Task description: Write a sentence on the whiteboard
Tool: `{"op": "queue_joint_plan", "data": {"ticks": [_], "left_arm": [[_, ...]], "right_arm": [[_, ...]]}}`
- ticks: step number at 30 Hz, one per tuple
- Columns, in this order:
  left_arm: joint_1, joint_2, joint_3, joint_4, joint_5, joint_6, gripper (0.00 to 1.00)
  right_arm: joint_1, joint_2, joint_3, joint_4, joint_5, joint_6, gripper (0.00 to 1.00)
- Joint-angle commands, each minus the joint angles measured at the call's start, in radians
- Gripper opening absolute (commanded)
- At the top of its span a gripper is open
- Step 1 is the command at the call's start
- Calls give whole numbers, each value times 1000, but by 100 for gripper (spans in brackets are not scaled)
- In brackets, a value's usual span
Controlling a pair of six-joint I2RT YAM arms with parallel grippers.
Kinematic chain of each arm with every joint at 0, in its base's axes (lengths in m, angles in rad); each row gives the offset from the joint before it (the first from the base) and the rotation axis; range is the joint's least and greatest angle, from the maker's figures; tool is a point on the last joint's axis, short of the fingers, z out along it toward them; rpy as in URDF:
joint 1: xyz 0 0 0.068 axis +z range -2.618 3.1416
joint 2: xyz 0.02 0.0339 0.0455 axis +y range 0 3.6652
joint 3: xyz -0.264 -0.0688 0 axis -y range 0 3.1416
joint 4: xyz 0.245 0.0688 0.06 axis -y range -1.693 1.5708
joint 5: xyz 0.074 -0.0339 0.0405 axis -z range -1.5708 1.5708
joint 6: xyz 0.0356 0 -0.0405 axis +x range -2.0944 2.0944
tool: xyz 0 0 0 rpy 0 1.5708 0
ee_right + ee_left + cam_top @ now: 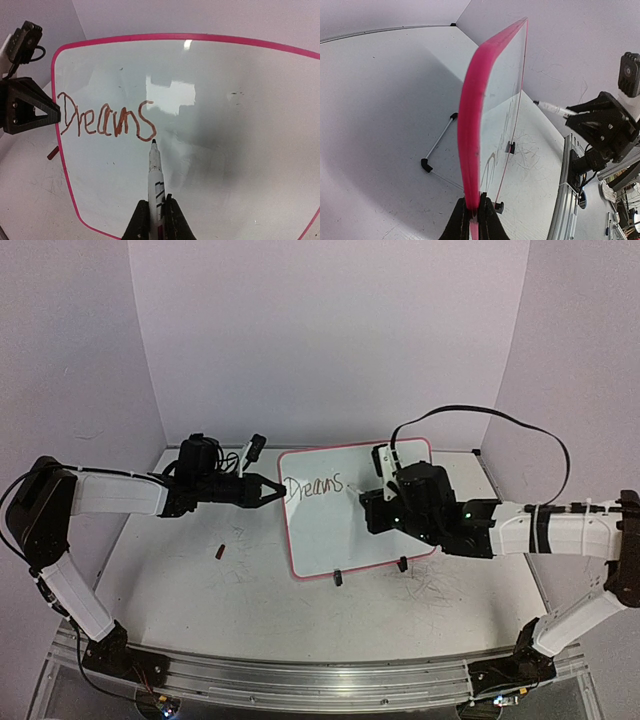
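Pink-red frame around the whiteboard (345, 540), propped up near the back of the table (180, 590) on a thin wire stand (440, 144) and small black clip feet (338, 577).

Left gripper (278, 492) clenched on the board's left edge. In the left wrist view, fingers (462, 220) pinch the pink frame (472, 125) edge-on.

Right gripper (375, 500) clamped around a white marker (155, 172), held lengthwise between the fingers (172, 220) with the dark tip forward. Tip sits just below and right of the last "s". Can't tell if it touches the surface.

Sentence (105, 120) only partly there: "Dreams" in the upper left of the board (225, 150), dark brownish-red in the right wrist view, dark in the top view (313, 486). To its right, bare glossy board with glare.

Around:
- small dark red piece (218, 551) lying on the table in front of the left gripper, apart from the board
- faint grey scribbles (440, 590) on the tabletop in front of the board, right side
- black cable (500, 418) looping above the right arm

Right arm's wrist covers part of the board's right side from above.
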Motion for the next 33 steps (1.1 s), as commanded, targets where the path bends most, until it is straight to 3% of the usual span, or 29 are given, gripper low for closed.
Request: {"op": "queue_joint_plan", "data": {"ticks": [1,33], "left_arm": [[-13,-21,22,-6,5,42,0],[-19,-18,24,-10,8,49,0]], "right_arm": [[-30,-10,14,25,5,-27,0],[-52,89,106,40,52,-53,0]]}}
